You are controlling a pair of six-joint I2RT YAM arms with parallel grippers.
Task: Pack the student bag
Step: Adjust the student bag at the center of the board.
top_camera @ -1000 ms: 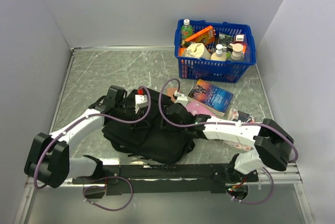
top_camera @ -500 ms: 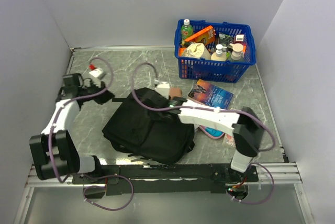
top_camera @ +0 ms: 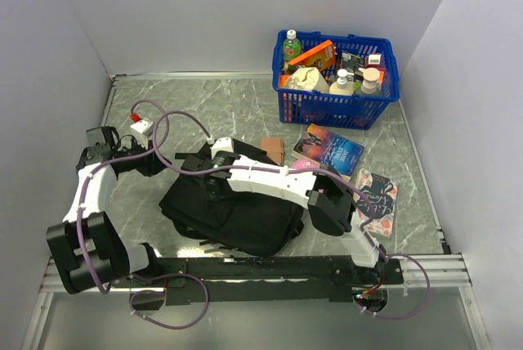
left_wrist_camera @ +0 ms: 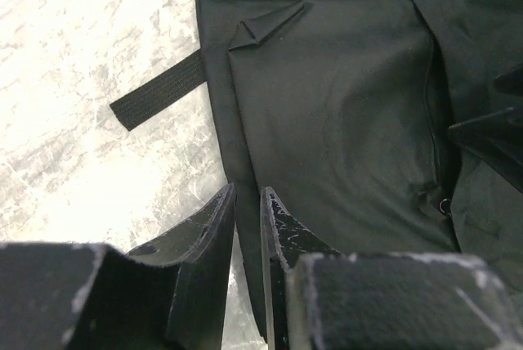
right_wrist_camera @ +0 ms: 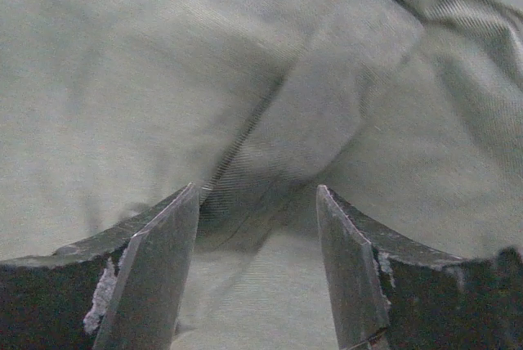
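Observation:
The student bag (top_camera: pixel 245 211), a large black backpack, lies flat in the middle of the table. My left gripper (top_camera: pixel 163 168) is at its left edge. In the left wrist view the gripper (left_wrist_camera: pixel 248 190) stands nearly closed, above the bag's (left_wrist_camera: pixel 327 96) edge seam with nothing between the fingers; a loose black strap (left_wrist_camera: pixel 155 100) lies on the table beyond. My right gripper (top_camera: pixel 204 162) reaches across the bag's top left part. Its jaws (right_wrist_camera: pixel 257 190) stand wide apart just above the fabric (right_wrist_camera: pixel 163 56), beside a zipper line (right_wrist_camera: pixel 237 150), gripping nothing.
A blue basket (top_camera: pixel 335 109) full of groceries stands at the back right. Between it and the bag lie a colourful book (top_camera: pixel 331 150), a small brown item (top_camera: pixel 274 151) and a patterned flat item (top_camera: pixel 377 199). White walls close in the left, back and right sides.
The left gripper has come left from over the bag to its left edge. The right arm has reached further left across the bag, uncovering the patterned item.

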